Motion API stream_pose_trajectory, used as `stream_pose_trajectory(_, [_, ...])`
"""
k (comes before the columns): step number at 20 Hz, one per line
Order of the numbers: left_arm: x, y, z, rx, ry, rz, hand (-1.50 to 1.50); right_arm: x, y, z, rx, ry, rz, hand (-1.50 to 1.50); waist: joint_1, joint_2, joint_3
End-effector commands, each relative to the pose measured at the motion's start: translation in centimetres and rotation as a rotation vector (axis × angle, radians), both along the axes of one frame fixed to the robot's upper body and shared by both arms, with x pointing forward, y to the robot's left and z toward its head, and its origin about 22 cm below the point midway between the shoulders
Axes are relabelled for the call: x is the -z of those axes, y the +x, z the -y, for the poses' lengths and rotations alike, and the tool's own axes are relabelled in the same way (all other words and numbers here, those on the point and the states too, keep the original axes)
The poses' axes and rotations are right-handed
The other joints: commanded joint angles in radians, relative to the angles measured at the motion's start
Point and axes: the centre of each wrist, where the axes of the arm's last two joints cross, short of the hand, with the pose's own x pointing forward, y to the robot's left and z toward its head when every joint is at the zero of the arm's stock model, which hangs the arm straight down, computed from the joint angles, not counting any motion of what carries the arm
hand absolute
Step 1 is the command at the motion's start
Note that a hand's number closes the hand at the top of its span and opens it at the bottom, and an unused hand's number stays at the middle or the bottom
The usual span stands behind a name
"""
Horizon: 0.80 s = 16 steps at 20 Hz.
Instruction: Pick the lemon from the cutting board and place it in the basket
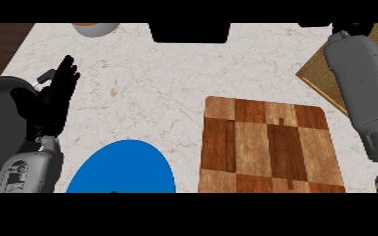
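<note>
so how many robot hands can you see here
2: the left hand, open with fingers up, at the counter's left edge. The right forearm runs out of view at the top right, its hand partly in view.

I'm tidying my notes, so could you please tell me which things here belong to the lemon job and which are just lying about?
Job:
cutting board, no lemon visible on it
basket, partly behind the right forearm

Lying about:
blue plate
dark grey pan at the left edge
bowl at the far edge
left hand, resting open

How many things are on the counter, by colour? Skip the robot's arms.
Brown: 2, cutting board and basket
Blue: 1, plate
Black: 1, box at the far edge
Grey and orange: 1, bowl
Dark grey: 1, pan at the left edge
Total: 6
</note>
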Motion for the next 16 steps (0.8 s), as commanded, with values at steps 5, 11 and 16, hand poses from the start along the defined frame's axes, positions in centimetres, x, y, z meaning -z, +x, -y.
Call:
stream_pose_trajectory(5, [-1.0,-0.8,-0.4,0.015,0.015,0.0,0.0,-0.4,-0.7,6.1,-0.004,0.089,0.013,1.5,0.0,-0.002,0.001])
stream_pose_trajectory(11, [-0.3,0.0,0.6,0.009,-0.004,0.006,0.0,3.5,-2.4,8.7,-0.064,-0.443,-0.205,1.5,-0.001,0.011,-0.009])
stream_pose_trajectory(16, [-0.9,0.2,0.4,0.003,0.005,0.017,0.0,1.4,-1.8,8.5,-0.078,-0.694,-0.192,1.5,0.004,0.001,-0.001])
